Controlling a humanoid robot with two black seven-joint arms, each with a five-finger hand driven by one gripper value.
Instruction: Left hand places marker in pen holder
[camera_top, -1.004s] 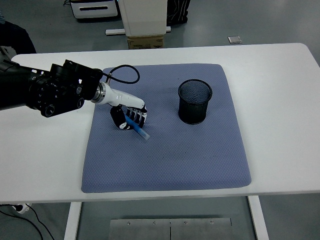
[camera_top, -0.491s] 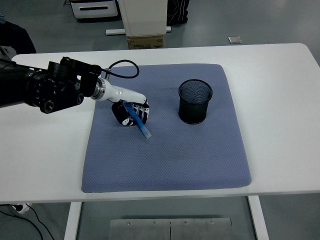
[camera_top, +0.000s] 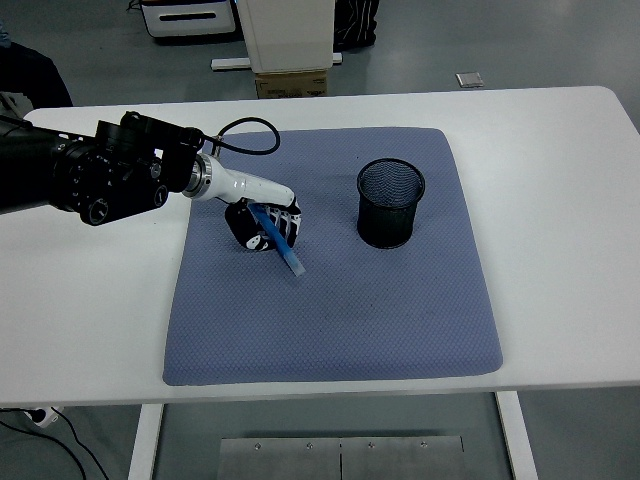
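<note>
Black wire mesh forms the round pen holder (camera_top: 390, 203), standing upright on the right half of a blue-grey quilted mat (camera_top: 330, 300). The left hand (camera_top: 262, 226), white-wristed with dark curled fingers, grips a slim blue marker (camera_top: 277, 241) over the mat's left part, its tip slanting down toward the near edge, well apart from the holder. The mat lies on a smooth white table (camera_top: 560, 180); grey floor and a cardboard box (camera_top: 291, 84) show beyond.

Lab: white table (camera_top: 560, 150) (grey floor).

marker (camera_top: 279, 240) left of pen holder (camera_top: 390, 204) | both over mat (camera_top: 400, 320)
</note>
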